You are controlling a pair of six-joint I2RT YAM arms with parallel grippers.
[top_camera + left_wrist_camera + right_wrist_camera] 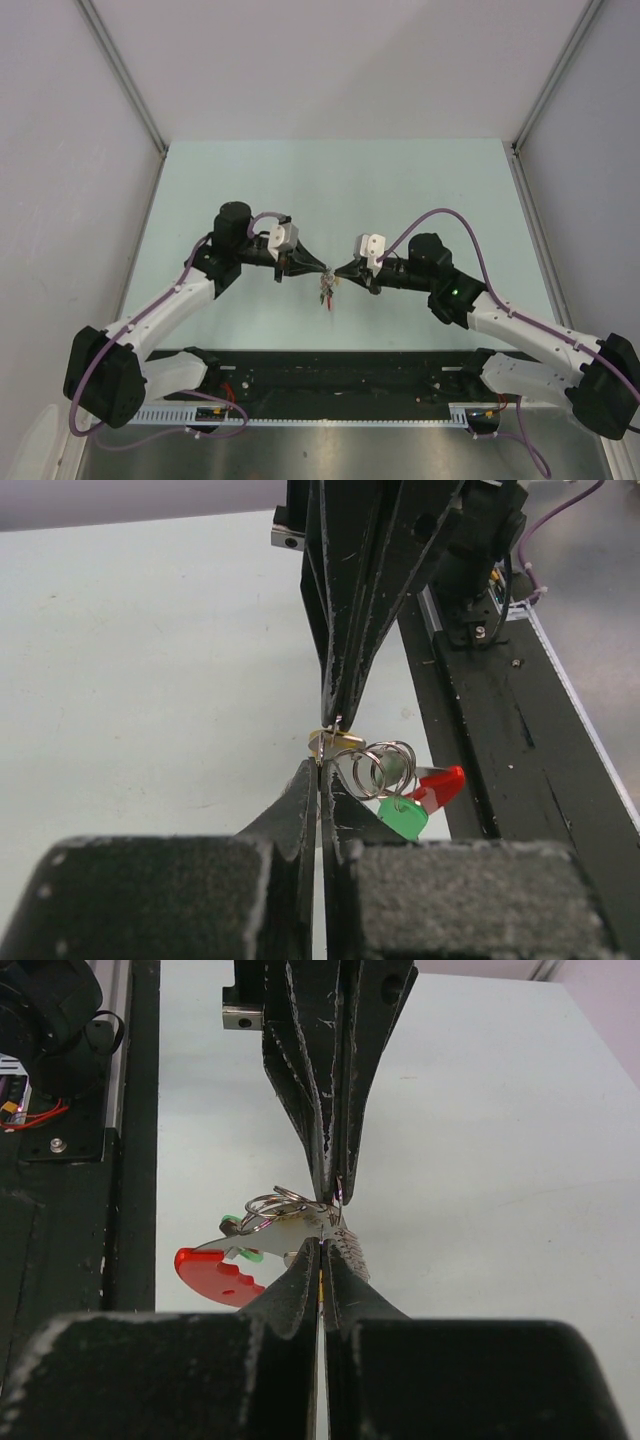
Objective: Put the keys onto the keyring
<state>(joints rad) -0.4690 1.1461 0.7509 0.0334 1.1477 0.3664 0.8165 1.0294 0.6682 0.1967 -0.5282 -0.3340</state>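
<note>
Pale green table (250, 180), grey walls around. Keyring (388, 763) at centre of the top view, wire coils bunched, hanging between two tips. Green key (403, 818) and red key (440, 785) dangle off it; yellow key (335, 742) tucked at the pinch. Left gripper (316, 269) and right gripper (342, 269) meet nose to nose, both clamped narrow, left on the keyring, right on the yellow key

A pale green table (330, 180) spreads beneath and beyond the left claw (321, 270) and right claw (339, 270), enclosed by white panels (60, 150) on aluminium posts (122, 70), with a black base plate (340, 375) and slotted white cable duct (350, 419) nearer than both.
</note>
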